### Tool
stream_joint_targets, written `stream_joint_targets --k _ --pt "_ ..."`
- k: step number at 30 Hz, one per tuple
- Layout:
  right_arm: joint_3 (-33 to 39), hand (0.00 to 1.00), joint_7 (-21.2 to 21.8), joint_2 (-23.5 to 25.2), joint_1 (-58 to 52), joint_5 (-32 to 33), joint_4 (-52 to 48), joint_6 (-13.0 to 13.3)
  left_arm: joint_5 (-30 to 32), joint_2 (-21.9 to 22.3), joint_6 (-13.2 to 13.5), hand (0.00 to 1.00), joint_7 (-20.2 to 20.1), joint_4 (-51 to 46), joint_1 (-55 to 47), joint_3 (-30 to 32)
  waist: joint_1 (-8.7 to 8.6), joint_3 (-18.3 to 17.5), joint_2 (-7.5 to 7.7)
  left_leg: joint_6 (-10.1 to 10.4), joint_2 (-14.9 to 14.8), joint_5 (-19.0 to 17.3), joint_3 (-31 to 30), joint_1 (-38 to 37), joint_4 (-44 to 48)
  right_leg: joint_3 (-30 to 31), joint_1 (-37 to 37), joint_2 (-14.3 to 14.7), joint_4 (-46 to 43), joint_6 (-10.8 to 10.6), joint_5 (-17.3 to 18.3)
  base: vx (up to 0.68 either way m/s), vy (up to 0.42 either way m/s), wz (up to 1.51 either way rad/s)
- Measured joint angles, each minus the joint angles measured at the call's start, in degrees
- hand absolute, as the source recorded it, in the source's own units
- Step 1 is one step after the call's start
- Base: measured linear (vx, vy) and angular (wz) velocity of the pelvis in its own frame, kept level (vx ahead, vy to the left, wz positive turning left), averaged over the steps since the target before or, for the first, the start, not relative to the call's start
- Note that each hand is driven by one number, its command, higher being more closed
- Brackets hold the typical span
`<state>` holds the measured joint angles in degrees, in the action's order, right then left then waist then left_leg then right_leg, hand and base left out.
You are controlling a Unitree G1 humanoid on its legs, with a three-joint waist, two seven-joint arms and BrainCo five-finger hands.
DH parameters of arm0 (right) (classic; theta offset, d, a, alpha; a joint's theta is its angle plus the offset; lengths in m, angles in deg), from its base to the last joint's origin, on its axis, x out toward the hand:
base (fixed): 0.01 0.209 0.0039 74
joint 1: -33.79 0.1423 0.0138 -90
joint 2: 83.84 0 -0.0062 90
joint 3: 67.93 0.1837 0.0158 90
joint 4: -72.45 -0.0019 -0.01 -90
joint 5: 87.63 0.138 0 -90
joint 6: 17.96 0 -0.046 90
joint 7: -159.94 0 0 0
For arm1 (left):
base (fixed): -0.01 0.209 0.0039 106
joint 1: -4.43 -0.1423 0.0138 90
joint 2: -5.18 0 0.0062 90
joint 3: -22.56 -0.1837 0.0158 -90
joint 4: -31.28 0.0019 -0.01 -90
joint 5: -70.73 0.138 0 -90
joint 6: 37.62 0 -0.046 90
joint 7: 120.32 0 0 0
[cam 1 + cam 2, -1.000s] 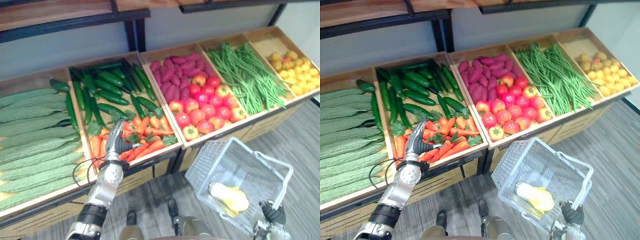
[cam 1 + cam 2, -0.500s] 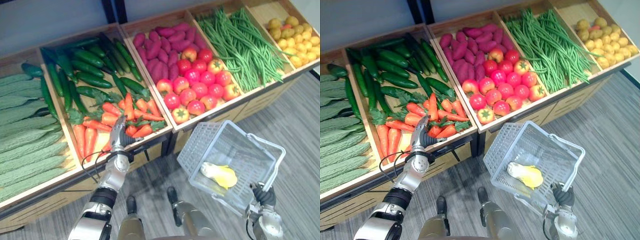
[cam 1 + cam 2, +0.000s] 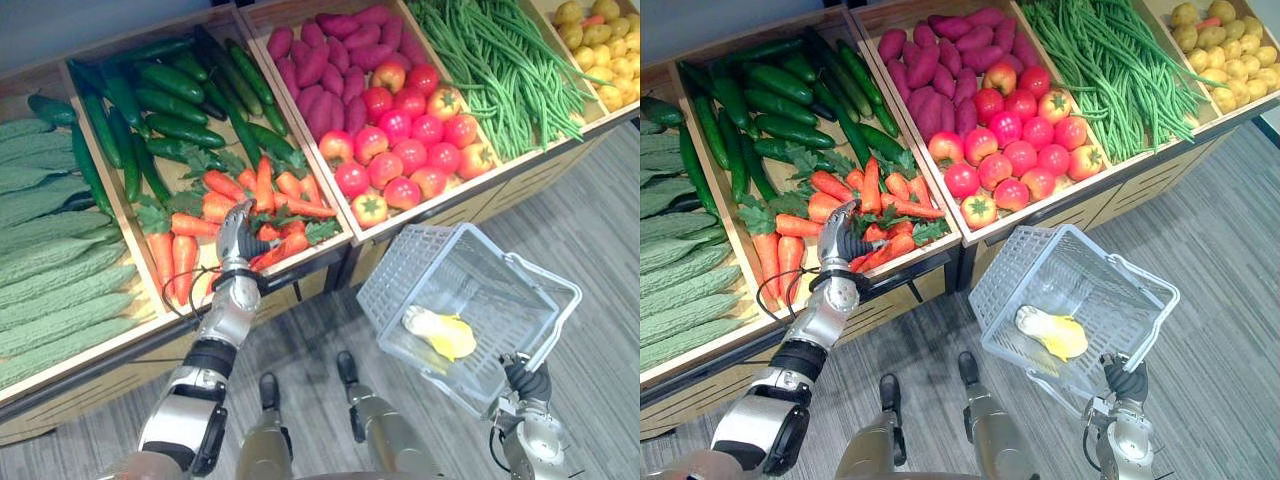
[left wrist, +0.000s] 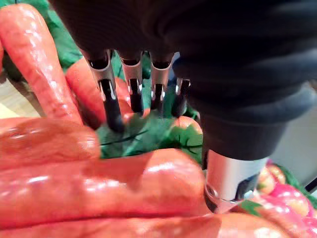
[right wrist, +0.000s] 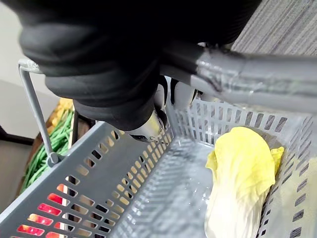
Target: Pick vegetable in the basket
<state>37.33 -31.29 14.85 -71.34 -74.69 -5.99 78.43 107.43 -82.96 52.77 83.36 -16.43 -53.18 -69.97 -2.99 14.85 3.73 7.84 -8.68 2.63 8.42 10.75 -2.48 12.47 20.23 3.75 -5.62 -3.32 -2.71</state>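
- The left hand (image 3: pixel 237 237) is down on the pile of glossy orange carrots with green leafy tops (image 3: pixel 262 205) in the wooden crate (image 3: pixel 310 263). No carrot is lifted. The grey slotted plastic basket (image 3: pixel 400 275) hangs off to the right, close by the front edge of the crates, with one pale yellow leafy cabbage (image 3: pixel 440 333) inside.
- The left wrist view settles what the eye views leave vague. The fingers (image 4: pixel 110 94) are stretched out side by side, dark tips in the leaves beyond one fat carrot (image 4: pixel 99 188). The thumb (image 4: pixel 228 181) sits on the carrot's near side, and nothing is clamped yet.
- The risk, as I judge it, is that the carrots look slick and lie packed together. Closing the hand could squeeze the carrot out, or catch a leaf or a neighbour and drag it over the crate's front edge.
- The right hand (image 3: pixel 527 382) is curled round the basket's grey bar handle (image 5: pixel 257 77). The right wrist view shows that wrap close up, while the eye views show how the basket tilts. Tilted like that, a carrot dropped from too high might bounce out or set the basket swinging.
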Motion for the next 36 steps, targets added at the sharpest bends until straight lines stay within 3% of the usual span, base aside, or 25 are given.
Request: stream_joint_targets --k 5,22,36 --pt "1.4 1.00 -0.3 0.0 -1.2 0.0 -0.4 0.0 0.2 -0.2 0.1 1.00 0.1 -0.1 -0.1 -0.3 -0.26 0.2 -0.12 -0.1 1.0 0.1 0.0 -0.7 -0.6 0.0 -0.1 -0.9 -0.2 -0.4 -2.0 0.07 0.019 0.00" --pt "1.9 1.00 -0.3 0.2 -1.9 0.0 -1.4 1.1 -0.1 -0.8 -0.7 1.00 0.6 -5.0 -1.0 -0.1 -1.16 1.7 -0.15 -0.7 2.1 0.5 -0.3 -1.6 -0.7 0.0 -1.0 -1.9 0.0 -0.3 -2.0 0.02 0.014 0.01" --pt "2.7 1.00 -0.2 2.5 -2.8 0.0 -1.3 1.2 -6.6 0.2 -1.0 1.00 7.9 -34.4 -12.2 6.1 -0.94 2.2 -0.24 -0.8 2.2 0.4 -0.6 -4.8 -1.5 -0.1 -4.4 -1.9 1.0 -0.1 -1.5 0.03 0.012 0.01"
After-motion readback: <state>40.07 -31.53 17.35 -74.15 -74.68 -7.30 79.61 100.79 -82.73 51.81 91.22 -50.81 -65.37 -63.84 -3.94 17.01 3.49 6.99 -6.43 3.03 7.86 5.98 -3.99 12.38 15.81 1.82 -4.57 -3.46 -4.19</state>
